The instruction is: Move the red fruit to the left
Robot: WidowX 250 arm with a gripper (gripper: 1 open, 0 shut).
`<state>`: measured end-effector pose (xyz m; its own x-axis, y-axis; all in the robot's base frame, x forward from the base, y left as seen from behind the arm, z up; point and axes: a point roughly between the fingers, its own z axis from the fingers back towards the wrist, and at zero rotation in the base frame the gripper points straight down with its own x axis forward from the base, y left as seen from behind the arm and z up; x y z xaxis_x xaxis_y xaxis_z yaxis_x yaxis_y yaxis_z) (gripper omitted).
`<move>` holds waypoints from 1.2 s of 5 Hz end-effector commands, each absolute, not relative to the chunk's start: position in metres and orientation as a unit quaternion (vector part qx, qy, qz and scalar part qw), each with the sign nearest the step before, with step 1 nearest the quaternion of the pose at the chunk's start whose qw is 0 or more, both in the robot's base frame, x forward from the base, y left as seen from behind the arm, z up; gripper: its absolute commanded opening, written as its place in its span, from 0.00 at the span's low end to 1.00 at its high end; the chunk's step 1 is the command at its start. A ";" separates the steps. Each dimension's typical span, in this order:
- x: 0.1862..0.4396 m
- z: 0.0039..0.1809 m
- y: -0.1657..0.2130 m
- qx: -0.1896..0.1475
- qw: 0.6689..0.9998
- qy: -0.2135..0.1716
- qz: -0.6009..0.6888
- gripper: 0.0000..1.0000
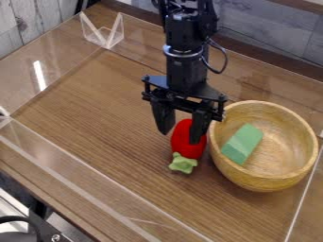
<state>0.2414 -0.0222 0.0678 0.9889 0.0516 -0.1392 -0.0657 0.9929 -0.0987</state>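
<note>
Red fruit [188,144]: small matte oval, strawberry-like; lies on the table with its long axis running from upper right to lower left in the picture, the light green leafy cap [184,164] at the lower, nearer end, pointing toward the front edge. Position: centre-right of the table, just beside the left wall of the wooden bowl; whether the two touch cannot be told.

Tool [183,129]: black, two-fingered, pointing straight down from a black cylindrical wrist; fingers spread, one over the upper part of the red fruit, the other to its left; contact with the fruit cannot be confirmed, so whether it pinches the fruit cannot be told.

Wooden bowl [293,123]: round, pale wood, visible grain, shallow with a thick rim; stands to the right of the fruit.

Green block [243,143]: flat, matte, rectangular with slightly rounded corners; lies tilted inside the bowl against its left inner slope.

Table [89,113]: dark brown wood-grain surface, planks running diagonally; enclosed by low clear acrylic walls [76,180] that catch reflections.

Clear stand [102,30]: small, transparent, angular; sits at the far left of the table, well apart from everything else
</note>
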 end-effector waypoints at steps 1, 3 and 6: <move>0.246 0.078 -0.021 -0.050 0.997 0.049 0.026 0.00; 0.249 0.107 -0.012 -0.059 0.997 0.029 0.034 0.00; 0.249 0.110 -0.010 -0.063 0.997 0.020 0.041 1.00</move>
